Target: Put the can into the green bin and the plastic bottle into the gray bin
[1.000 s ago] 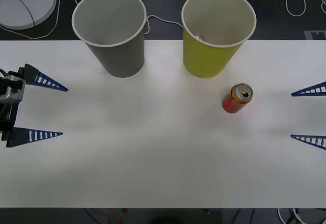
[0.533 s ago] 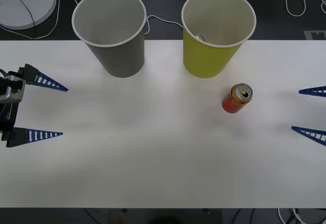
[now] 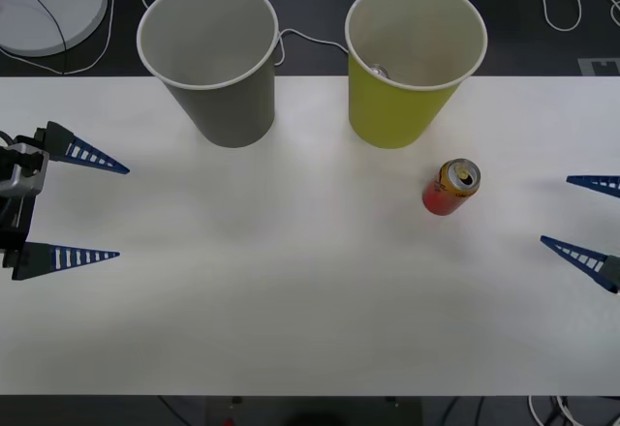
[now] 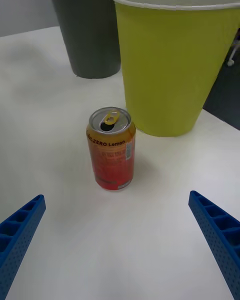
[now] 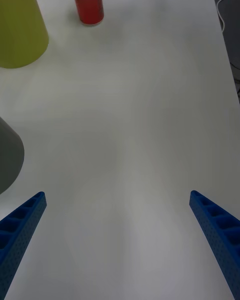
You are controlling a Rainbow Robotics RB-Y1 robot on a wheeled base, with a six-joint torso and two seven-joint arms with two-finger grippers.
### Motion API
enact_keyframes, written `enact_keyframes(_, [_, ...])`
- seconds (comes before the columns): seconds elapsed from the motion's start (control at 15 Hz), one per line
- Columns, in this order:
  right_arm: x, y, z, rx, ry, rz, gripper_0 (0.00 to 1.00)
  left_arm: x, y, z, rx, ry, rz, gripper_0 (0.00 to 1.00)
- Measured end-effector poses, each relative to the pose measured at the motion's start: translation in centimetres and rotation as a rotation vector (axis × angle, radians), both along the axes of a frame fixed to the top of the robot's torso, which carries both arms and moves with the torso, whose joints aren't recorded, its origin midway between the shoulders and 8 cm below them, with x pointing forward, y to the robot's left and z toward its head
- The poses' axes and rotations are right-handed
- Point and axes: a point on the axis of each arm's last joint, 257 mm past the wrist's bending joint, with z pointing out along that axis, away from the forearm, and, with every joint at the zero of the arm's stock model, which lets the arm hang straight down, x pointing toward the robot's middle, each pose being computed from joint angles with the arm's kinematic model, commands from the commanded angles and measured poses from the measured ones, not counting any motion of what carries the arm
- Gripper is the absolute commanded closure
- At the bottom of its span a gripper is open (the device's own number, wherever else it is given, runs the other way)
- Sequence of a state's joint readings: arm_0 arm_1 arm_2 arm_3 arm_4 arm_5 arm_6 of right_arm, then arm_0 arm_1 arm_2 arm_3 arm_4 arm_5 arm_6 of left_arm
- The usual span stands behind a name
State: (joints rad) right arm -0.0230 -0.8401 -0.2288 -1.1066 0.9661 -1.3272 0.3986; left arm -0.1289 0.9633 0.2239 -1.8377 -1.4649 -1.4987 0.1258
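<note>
Can stands upright on the white bench, gold top and pull tab up, just in front of the green bin and a little to its right; the two are near but apart. In the right wrist view the can sits between the spread blue fingers, well ahead of them, with the green bin behind it and the gray bin farther back.

Gray bin stands upright at the back of the bench, left of the green bin, with a gap between them. Something small and pale lies inside the green bin near its wall; cannot tell what it is.

Right pincer is at the right edge of the bench, to the right of the can and well apart from it, fingers wide open, holding nothing.

Left pincer is at the left edge of the bench, fingers wide open, holding nothing. Its wrist view shows bare bench between the fingers, with the can and green bin far off.
</note>
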Motion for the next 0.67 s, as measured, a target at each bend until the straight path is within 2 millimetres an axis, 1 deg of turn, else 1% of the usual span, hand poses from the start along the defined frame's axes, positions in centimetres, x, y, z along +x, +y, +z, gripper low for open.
enact_keyframes(0.27, [0.4,0.2,-1.6,0.080,-0.024,-0.055,0.00,0.0,0.0,0.0,0.000,0.000,0.000,0.00])
enact_keyframes(0.67, [1.9,1.8,-3.8,0.112,-0.069,-0.132,0.00,0.0,0.0,0.0,0.000,0.000,0.000,0.00])
